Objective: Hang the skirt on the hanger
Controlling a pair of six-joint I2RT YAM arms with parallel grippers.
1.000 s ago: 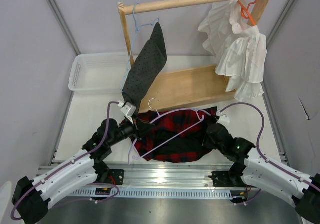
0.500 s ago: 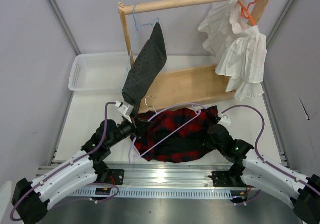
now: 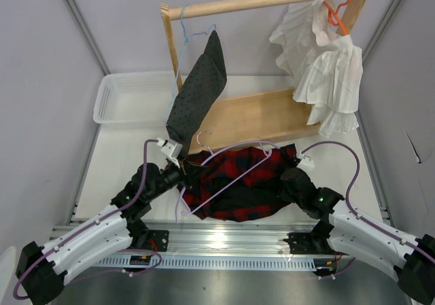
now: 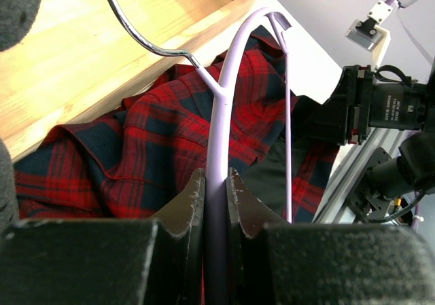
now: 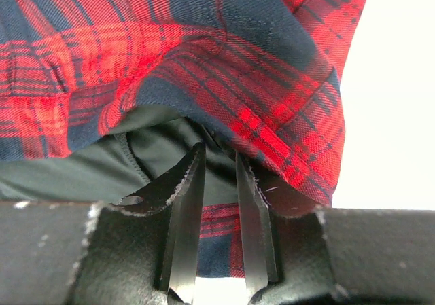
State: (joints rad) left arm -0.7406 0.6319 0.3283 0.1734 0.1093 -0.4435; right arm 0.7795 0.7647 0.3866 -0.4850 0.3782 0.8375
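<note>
The red-and-navy plaid skirt [image 3: 234,186] lies crumpled on the table between my arms, its black lining showing at the near side. The lilac hanger [image 3: 231,179] rests slantwise on top of it, with its silver hook [image 3: 202,140] towards the wooden rack. My left gripper [image 3: 182,174] is shut on the hanger's bar [image 4: 219,115] at the skirt's left edge; the skirt [image 4: 136,155] lies beneath. My right gripper [image 3: 289,183] is at the skirt's right edge. In the right wrist view its jaws [image 5: 219,157] are partly open around a fold of plaid fabric [image 5: 204,54] and black lining.
A wooden rack base [image 3: 262,118] stands just behind the skirt, its rod [image 3: 265,3] above. A dark grey speckled garment [image 3: 200,91] hangs on a light blue hanger at the left, a white ruffled garment [image 3: 323,67] on an orange hanger at the right. A white basket [image 3: 129,98] sits back left.
My left gripper has shifted slightly back, tilting the hanger so that its hook and far shoulder moved a little left and up. The skirt has bunched slightly; the right arm has barely moved.
</note>
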